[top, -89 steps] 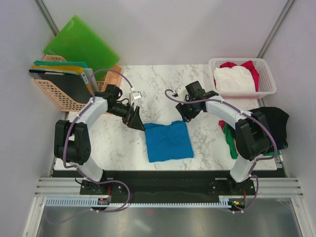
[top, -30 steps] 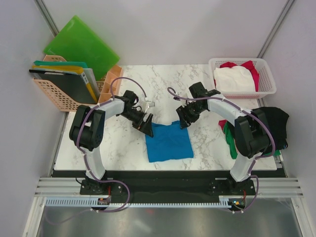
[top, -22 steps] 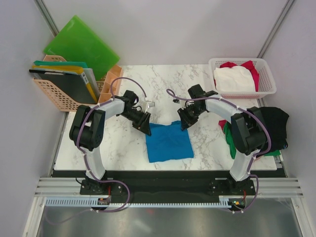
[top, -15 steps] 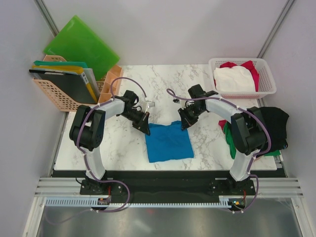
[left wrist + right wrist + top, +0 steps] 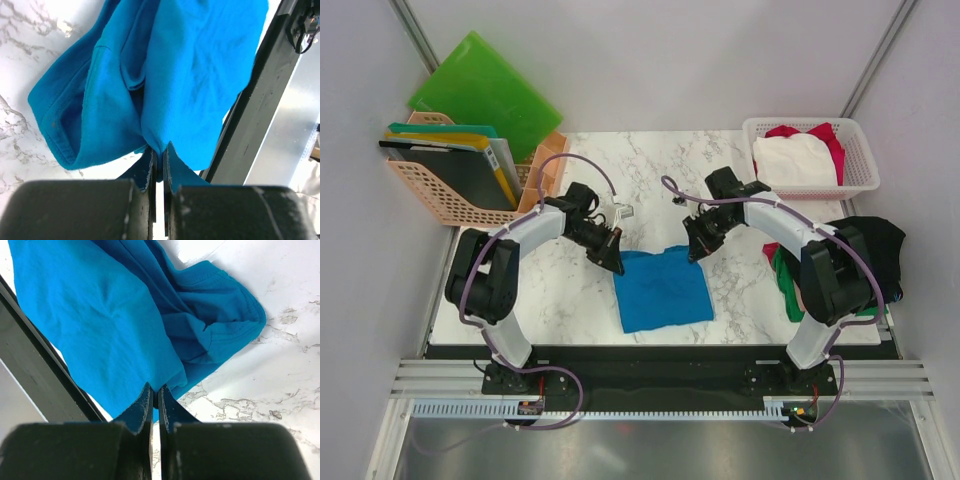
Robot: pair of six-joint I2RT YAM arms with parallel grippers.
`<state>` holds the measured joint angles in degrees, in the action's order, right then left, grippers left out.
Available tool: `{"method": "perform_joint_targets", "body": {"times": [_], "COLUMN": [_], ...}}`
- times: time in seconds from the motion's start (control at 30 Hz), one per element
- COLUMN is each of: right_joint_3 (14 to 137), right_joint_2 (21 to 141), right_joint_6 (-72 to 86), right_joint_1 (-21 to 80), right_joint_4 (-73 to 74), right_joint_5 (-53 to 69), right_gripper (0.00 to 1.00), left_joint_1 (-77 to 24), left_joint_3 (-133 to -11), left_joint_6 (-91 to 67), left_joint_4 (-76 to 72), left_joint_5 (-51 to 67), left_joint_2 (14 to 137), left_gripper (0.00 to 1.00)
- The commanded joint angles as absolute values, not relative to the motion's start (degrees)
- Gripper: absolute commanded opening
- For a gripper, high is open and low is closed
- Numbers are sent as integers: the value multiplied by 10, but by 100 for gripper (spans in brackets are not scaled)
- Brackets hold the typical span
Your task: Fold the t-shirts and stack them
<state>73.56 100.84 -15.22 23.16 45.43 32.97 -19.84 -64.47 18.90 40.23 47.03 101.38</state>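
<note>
Top external: blue shirt [image 5: 663, 289] lies part-folded on the table [image 5: 650, 170], toward its near edge. The left gripper [image 5: 616, 262] and right gripper [image 5: 696, 252] each pinch a far corner, jaws closed on cloth. We judge the shirt is being tugged straight. Next, pull both corners slightly to straighten the shirt, then let go.
</note>
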Motion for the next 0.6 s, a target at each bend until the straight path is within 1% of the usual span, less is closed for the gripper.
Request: {"method": "perform_joint_targets", "body": {"times": [0.0,0.37,0.57], "right_joint_3": [758,812,830], "right_joint_2": [982,1002,1022], "right_joint_6": [-159,-163,-173], "right_joint_1": [235,234,234], "right_joint_4": [467,482,481], "right_joint_5": [345,337,320], "right_gripper": [2,2,3], "left_joint_1": [-201,-201,-200], "left_joint_3": [-644,-661,-686], "left_joint_6": [185,189,210], "left_joint_4": [396,399,403], "left_joint_5": [476,463,426], "left_joint_2": [978,982,999], "left_gripper": [2,2,2]}}
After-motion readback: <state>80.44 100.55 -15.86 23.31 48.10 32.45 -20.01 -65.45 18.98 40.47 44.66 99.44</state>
